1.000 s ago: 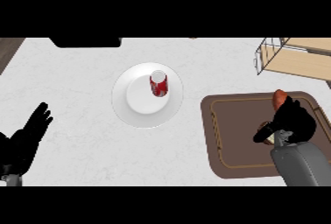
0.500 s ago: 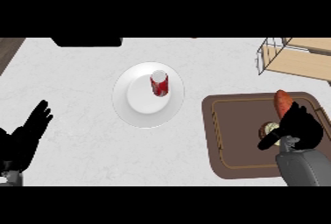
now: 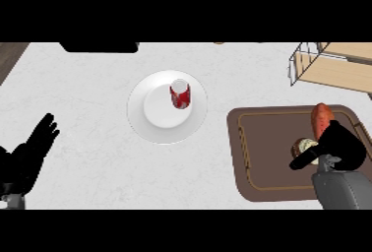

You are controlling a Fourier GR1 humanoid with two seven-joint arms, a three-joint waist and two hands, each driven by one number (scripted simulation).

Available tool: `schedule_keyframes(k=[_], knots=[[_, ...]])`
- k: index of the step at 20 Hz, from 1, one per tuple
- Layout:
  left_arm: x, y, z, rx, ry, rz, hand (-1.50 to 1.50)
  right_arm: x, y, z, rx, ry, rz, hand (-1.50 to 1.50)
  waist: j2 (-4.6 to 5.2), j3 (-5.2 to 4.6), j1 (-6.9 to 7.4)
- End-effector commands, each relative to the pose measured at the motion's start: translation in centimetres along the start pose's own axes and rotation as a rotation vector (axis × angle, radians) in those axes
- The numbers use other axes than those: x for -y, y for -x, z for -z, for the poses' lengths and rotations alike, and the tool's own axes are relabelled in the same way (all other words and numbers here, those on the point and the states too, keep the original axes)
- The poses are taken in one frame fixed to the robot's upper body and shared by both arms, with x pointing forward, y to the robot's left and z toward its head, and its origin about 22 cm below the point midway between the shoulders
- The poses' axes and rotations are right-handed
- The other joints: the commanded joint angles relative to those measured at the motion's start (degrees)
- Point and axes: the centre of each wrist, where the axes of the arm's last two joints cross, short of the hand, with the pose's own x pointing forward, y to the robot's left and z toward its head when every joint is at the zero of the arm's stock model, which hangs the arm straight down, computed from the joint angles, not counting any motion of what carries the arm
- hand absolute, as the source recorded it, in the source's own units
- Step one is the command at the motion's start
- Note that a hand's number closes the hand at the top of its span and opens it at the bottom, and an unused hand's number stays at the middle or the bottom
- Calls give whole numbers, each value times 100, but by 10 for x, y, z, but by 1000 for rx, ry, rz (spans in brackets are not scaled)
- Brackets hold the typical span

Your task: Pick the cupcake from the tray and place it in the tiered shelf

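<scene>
The cupcake [image 3: 303, 145] sits on the brown tray [image 3: 251, 147] at the right, only its left part showing. My right hand [image 3: 340, 147] is over it, fingers curled round its right side and the thumb just below it. A long orange-red vegetable [image 3: 320, 117] lies on the tray right behind the hand. The wooden tiered shelf [image 3: 335, 69] with a wire frame stands at the back right. At the lower left edge my left hand [image 3: 30, 153] rests open with fingers up.
A white plate [image 3: 154, 112] with a red and white can [image 3: 180, 95] on it sits in the middle of the pale counter. A dark object [image 3: 99, 47] lies along the back edge at the left.
My right hand has come down a little and curled its fingers in around the cupcake. The left hand and the plate are where they were.
</scene>
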Motion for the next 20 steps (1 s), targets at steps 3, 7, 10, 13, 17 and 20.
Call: schedule_keyframes(k=[3,7,10,13,17,20], knots=[[14,-1,1,1,-5,4,0,-28,8,15,-100,-26,-99,150,50,46,8],[-2,-2,-2,16,8,5,0,-12,-11,2,-96,14,-133,150,44,43,29],[3,-3,-3,2,-7,-13,0,-5,3,1,-69,75,-148,150,37,44,5],[0,9,8,-8,9,-8,0,0,-1,-12,131,118,-141,150,43,42,-24],[7,-2,7,11,10,-7,0,34,-6,-5,702,82,-147,150,58,67,86],[-1,-3,4,22,16,-2,0,54,1,5,943,101,-112,150,64,73,121]])
